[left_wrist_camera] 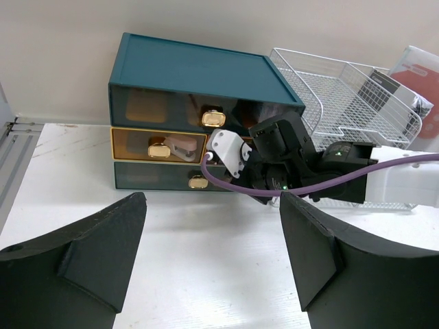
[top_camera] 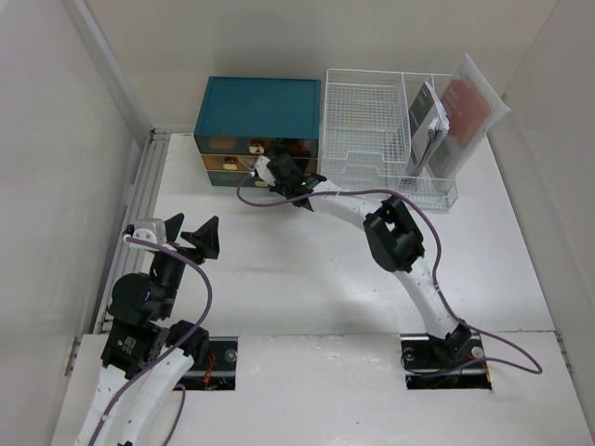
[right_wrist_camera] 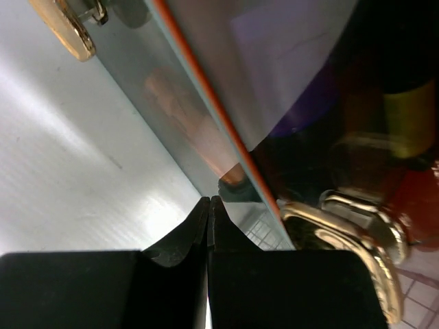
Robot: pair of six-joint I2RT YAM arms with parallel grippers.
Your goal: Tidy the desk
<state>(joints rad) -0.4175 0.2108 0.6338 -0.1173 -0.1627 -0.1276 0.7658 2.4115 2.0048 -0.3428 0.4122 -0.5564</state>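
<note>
Desk (top_camera: 297,279) open around left pincer (top_camera: 195,229), right pincer (right_wrist_camera: 208,203) closed at drawers (top_camera: 257,111)

Right claw (top_camera: 275,177) is at the teal drawer box (top_camera: 258,107); left claw (top_camera: 191,234) hovers over desk (top_camera: 297,288).

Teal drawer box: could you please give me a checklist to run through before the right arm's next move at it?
1. Right gripper shut, nothing between its fingers: ok.
2. Its tips at the teal drawer box front beside a gold handle; contact: cannot tell.
3. Left gripper open, empty, over the desk, apart from the box: ok.
4. Purple cable hangs across the bottom drawer front: not ok.
5. Drawers fully closed: cannot tell.
</note>
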